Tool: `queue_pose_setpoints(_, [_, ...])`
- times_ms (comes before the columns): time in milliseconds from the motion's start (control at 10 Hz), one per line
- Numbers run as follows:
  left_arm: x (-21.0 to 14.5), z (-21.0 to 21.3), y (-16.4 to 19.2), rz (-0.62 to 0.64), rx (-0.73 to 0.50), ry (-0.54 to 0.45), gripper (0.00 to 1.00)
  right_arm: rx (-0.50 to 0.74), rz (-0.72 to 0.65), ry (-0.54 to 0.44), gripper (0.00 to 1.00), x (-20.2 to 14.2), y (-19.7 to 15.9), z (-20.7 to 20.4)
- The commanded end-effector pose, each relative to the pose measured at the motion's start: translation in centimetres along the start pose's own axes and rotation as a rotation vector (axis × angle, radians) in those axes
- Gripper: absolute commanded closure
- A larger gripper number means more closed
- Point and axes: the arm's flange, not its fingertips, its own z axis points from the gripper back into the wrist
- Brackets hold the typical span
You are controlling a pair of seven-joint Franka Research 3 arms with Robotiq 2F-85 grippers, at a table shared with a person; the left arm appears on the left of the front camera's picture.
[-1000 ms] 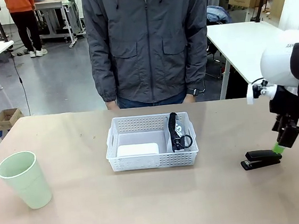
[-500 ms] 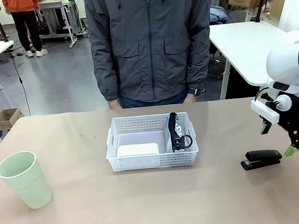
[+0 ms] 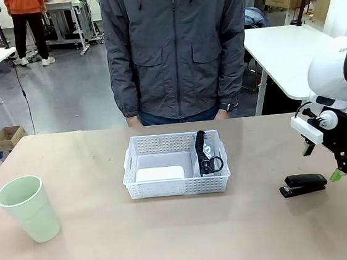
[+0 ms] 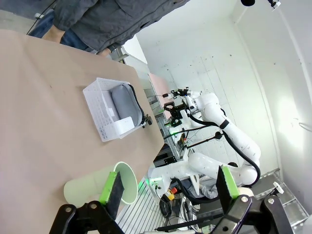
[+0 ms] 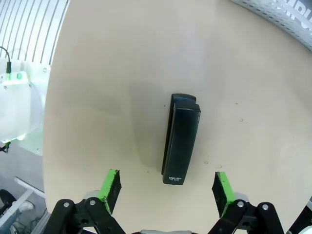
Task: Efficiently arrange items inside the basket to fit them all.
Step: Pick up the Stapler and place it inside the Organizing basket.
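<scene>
The white basket [image 3: 179,186] sits mid-table with a small white block [image 3: 159,173] lying in its left part and the grey pouch with black strap [image 3: 206,154] standing along its right side. At the table's left stands the pale green cup [image 3: 28,208]. The black stapler [image 3: 302,185] lies flat on the right. My right gripper [image 3: 321,163] hovers open just above the stapler's right end; in the right wrist view the stapler [image 5: 181,139] lies between and ahead of the open gripper [image 5: 165,187]. My left gripper [image 4: 169,187] is open and holds nothing, the cup [image 4: 92,187] ahead of it.
A person in a grey jacket [image 3: 176,49] stands at the table's far edge behind the basket, hands down. Bare tabletop [image 3: 110,236] lies between cup, basket and stapler. A white table [image 3: 280,47] stands behind on the right.
My right wrist has turned and shifted slightly right, so the open fingers now straddle the stapler's right end from above. Cup, basket and stapler have not moved.
</scene>
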Motion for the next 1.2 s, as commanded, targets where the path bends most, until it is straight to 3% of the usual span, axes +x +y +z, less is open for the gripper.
queue_pose_setpoints(0, [-0.1,-0.2,-0.3,0.012,-0.001,-0.01,0.0,0.007,0.018,-0.035,0.0,-0.5,-0.4,-0.6])
queue_pose_setpoints(300, [-0.1,-0.2,-0.3,0.012,-0.001,-0.01,0.0,-0.034,0.058,-0.053,0.0,-1.2,-1.6,-4.5])
queue_pose_setpoints(500, [-0.1,-0.2,-0.3,0.012,-0.001,-0.01,0.0,0.004,0.037,-0.045,0.0,-1.4,-2.1,-7.2])
queue_pose_setpoints(1100, [-0.1,-0.2,-0.3,0.012,-0.001,-0.01,0.0,0.055,-0.071,-0.018,0.0,-1.4,-2.7,-9.2])
